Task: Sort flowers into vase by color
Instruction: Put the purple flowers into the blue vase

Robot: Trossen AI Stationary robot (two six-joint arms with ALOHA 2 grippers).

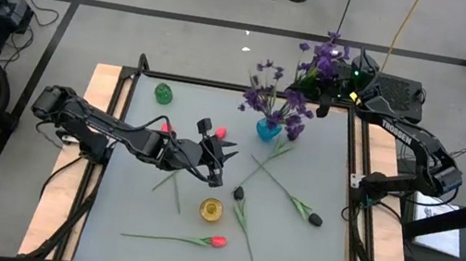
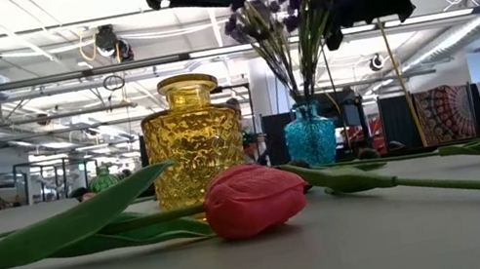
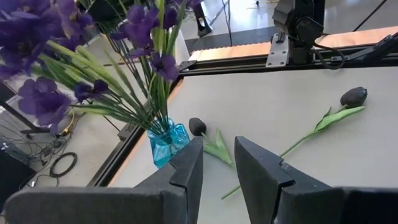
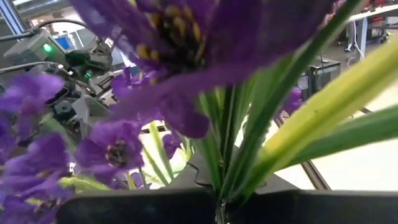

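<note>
My right gripper (image 1: 332,83) is shut on a purple flower (image 1: 324,59) held in the air over the table's far right corner; its blooms fill the right wrist view (image 4: 186,37). A blue vase (image 1: 268,130) near the far edge holds more purple flowers (image 3: 143,37). My left gripper (image 3: 217,168) hovers open over the table's middle (image 1: 216,164), nothing between its fingers. A red tulip (image 1: 215,240) lies on its side near the front. Two more red buds (image 1: 219,133) lie by the left arm. Black tulips (image 1: 315,219) lie at the right of the middle. My right gripper pinches the purple flower's green stems (image 4: 222,186) between its two fingers. The fingers lie about level, coming from the table's right. The blooms and leaves stand out beyond the fingertips, and the flower is lifted clear of the table.
A yellow glass vase (image 1: 211,209) stands in the near middle and a green vase (image 1: 163,93) at the far left. Loose stems and leaves (image 1: 252,246) cross the table's middle and right. A black metal frame (image 1: 109,83) borders the grey table top.
</note>
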